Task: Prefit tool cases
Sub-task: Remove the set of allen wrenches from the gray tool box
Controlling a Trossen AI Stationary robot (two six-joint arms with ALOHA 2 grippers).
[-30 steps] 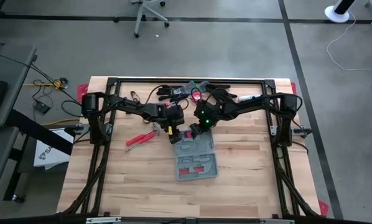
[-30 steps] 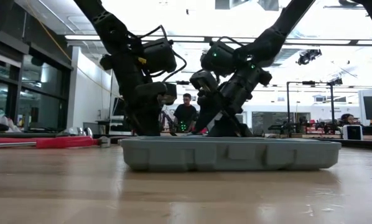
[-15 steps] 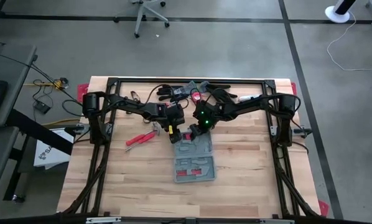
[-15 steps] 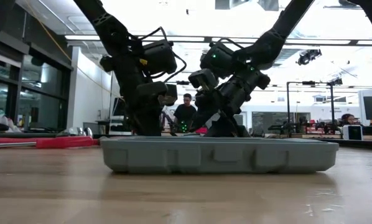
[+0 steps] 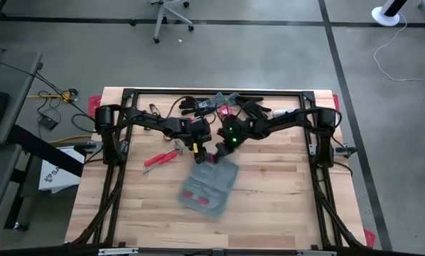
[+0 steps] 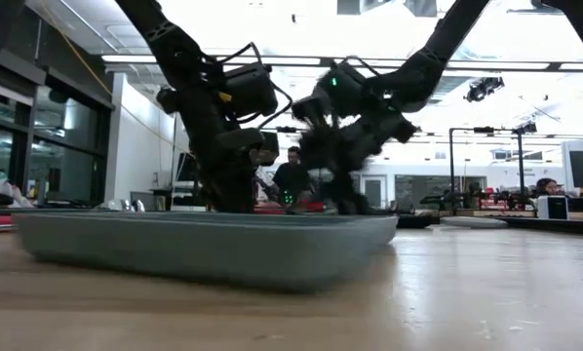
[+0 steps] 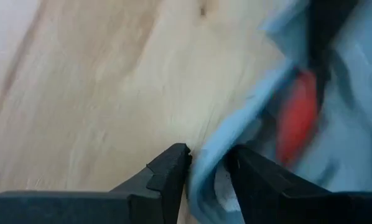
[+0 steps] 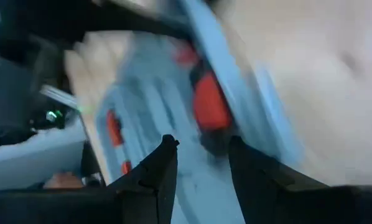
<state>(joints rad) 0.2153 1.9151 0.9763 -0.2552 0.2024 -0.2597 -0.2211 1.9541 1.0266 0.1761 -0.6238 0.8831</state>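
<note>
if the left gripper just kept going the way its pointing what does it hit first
Most likely the tool case itself: its grey-blue rim already sits between the left gripper jaws in the left wrist view. Just beyond lies a red-handled tool in the case, though blur makes depth uncertain.

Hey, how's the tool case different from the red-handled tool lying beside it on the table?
The case is a broad grey-blue rectangle; the red-handled tool is slim and far smaller. The case's rim sits between the fingers of the left hand; the red-handled tool lies untouched. Both are on the wooden table, skewed to its edges.
</note>
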